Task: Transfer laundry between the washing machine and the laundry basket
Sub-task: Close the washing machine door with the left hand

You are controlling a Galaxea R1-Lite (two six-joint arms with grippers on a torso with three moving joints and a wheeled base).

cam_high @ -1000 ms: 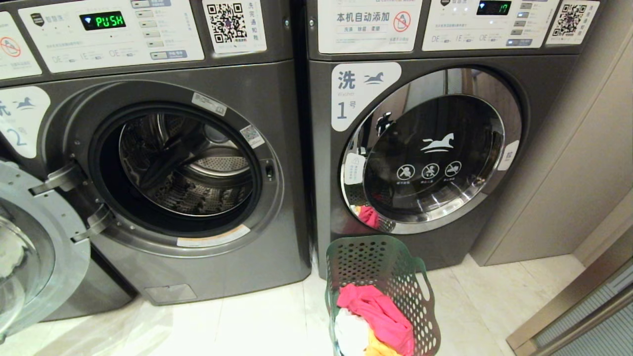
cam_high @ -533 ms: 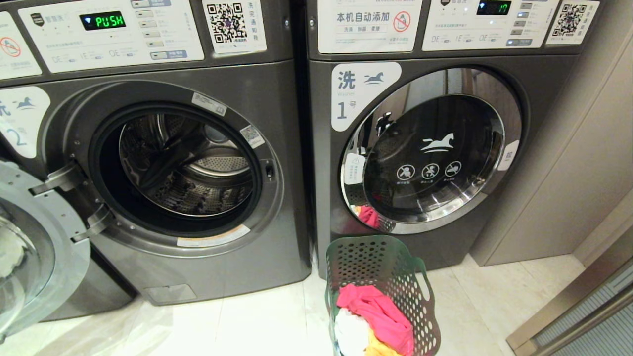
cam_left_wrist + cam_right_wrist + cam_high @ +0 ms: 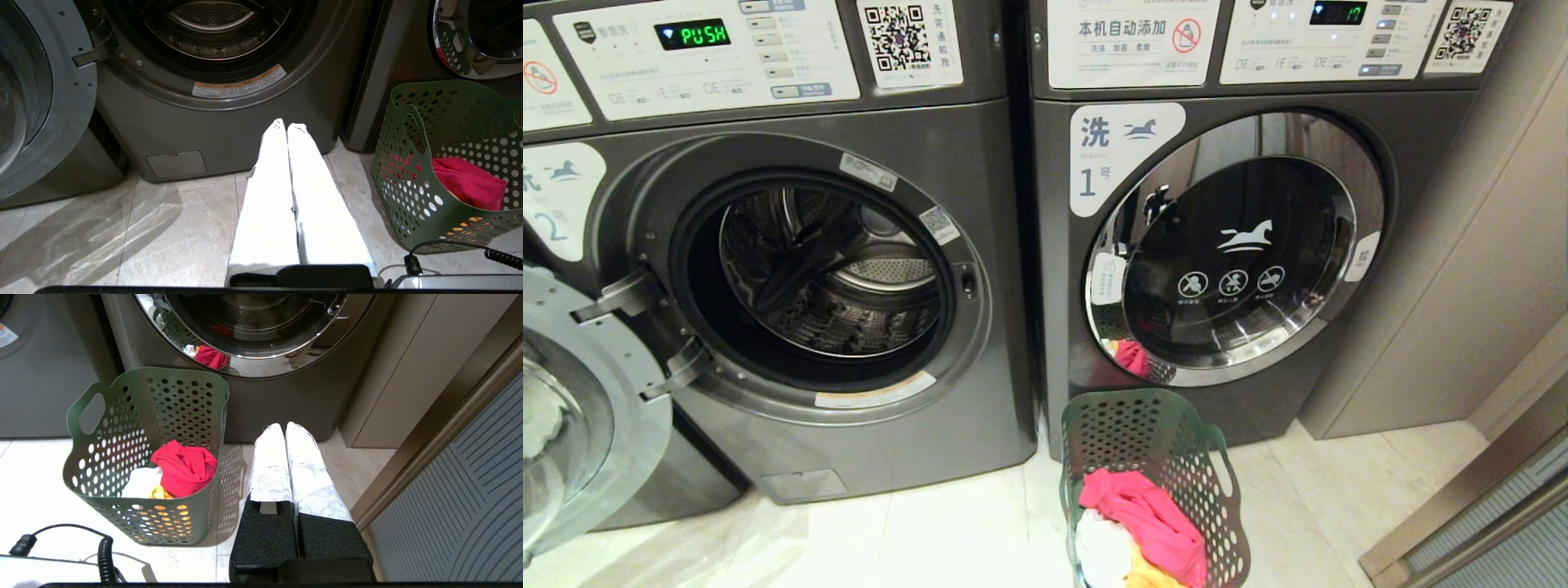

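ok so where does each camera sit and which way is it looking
Head view: high on the robot, angled down at the open dark grey front-loader labelled 2 and the closed machine labelled 1; no robot parts show.
Left wrist view: low behind the shut left claw, facing machine 2's open drum.
Right wrist view: low behind the shut right claw, facing machine 1's door.
All three share the green perforated plastic basket holding the red-pink garment.
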